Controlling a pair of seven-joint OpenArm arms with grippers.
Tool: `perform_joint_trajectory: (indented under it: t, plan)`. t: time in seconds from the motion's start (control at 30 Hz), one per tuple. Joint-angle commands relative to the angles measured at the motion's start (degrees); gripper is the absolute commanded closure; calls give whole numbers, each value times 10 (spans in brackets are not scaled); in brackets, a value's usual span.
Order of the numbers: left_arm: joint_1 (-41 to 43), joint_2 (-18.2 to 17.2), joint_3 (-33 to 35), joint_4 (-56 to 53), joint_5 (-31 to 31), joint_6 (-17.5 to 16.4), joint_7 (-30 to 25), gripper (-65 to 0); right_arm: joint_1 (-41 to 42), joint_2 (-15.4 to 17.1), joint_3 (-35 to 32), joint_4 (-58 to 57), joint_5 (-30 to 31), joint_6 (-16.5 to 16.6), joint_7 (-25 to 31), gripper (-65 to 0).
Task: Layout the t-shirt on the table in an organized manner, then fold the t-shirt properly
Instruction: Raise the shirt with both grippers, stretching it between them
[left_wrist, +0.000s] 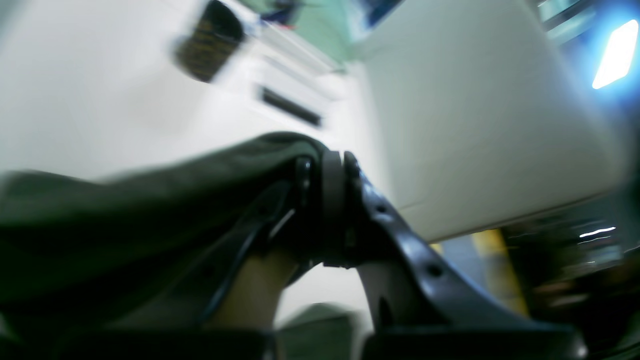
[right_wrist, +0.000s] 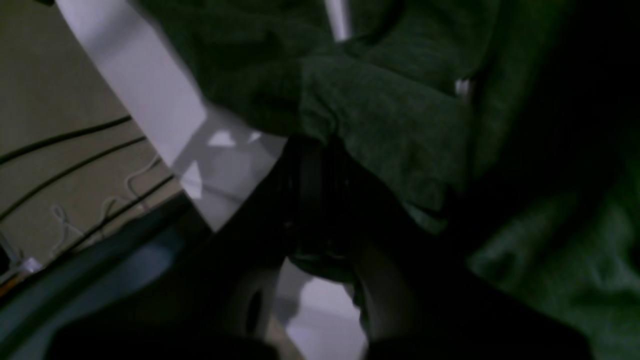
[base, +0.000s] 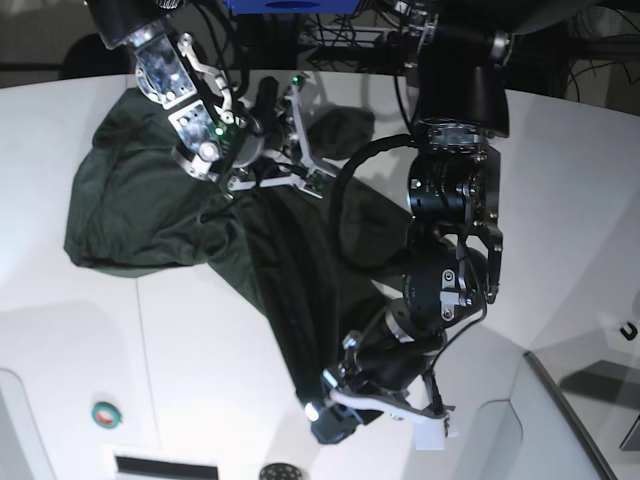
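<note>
Nearest the camera in the base view, the left claw (base: 322, 412) is raised above the near edge of the white surface (base: 200, 340), clenched on the near end of the t-shirt (base: 270, 260). Its wrist view, though blurred, shows the dark green cloth pinched between the two closed fingers (left_wrist: 305, 200), with the fabric trailing off to the left and the pale surface beyond. From that grip the t-shirt runs as a drawn-out, wrinkled band up and to the left across the middle of the surface, then widens into a rumpled mass on the far left, lying flat there. A green round button (base: 106, 414) sits at the near left, well apart from the cloth. Farther back, the right claw (base: 262, 160) is at the far middle of the surface, over the shirt's upper part. Its wrist view is dark, yet shows the fingers closed on a fold of the green knit, with the surface's edge and cables (right_wrist: 65, 165) on the floor to the left.
</note>
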Motion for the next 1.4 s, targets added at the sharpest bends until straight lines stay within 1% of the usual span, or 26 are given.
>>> perform_joint_trajectory:
  t: [0.0,0.07,0.1,0.13,0.2,0.23,0.3,0.33,0.4,0.47,0.53,0.63,0.77,0.8,0.87,0.97,1.0,1.07,1.17,1.27,1.37]
  plan:
    - [-6,19,-9,13,-22,-9,-12,0,12,-8,1,0,3,2,5,-77]
    - [2,39,-12,23,-58,-10,-13,0,16,-12,3,-4,3,2,4,-201]
    - [4,40,-7,32,-75,-10,-13,0,16,-12,3,2,3,2,4,-251]
    - [10,40,3,43,-90,-10,-13,0,14,-11,4,19,3,2,1,-281]
    - [18,40,30,67,-111,-10,-22,0,4,-9,10,64,2,0,-22,-282]
    - [25,40,43,80,-116,-10,-30,0,-2,-7,31,94,2,0,-37,-282]
    - [42,40,70,105,-118,-13,-44,0,-18,0,76,149,2,0,-49,-282]
    - [50,40,82,120,-118,-22,-46,0,-21,1,96,171,2,0,-50,-282]
    - [68,40,98,145,-118,-55,-46,0,-20,2,123,187,2,0,-52,-282]
    - [80,40,110,155,-119,-71,-46,0,-8,3,124,184,2,1,-55,-282]
    - [80,40,117,158,-119,-72,-46,0,-5,12,121,174,3,2,-60,-282]
    - [75,38,133,159,-119,-72,-46,0,-8,11,120,172,4,3,-59,-279]
    - [53,27,153,159,-119,-72,-46,0,-18,14,108,174,3,2,-60,-210]
    - [51,27,154,159,-119,-72,-46,0,-27,14,118,177,3,2,-60,-207]
    - [51,22,154,159,-118,-72,-46,0,-49,15,158,191,2,2,-57,-209]
    - [52,-7,154,159,-118,-72,-46,0,-78,15,224,202,2,2,-55,-204]
    - [52,-15,154,159,-118,-72,-46,0,-79,17,245,199,2,2,-55,-204]
    - [51,-29,153,159,-118,-72,-46,0,-81,31,280,178,2,2,-54,-203]
    - [51,-45,147,160,-118,-72,-47,0,-72,54,309,118,2,2,-47,-203]
    - [56,-64,125,160,-118,-72,-47,0,-61,73,319,41,2,2,-8,-203]
    - [58,-101,98,160,-118,-72,-47,0,-41,86,338,-43,2,2,28,-203]
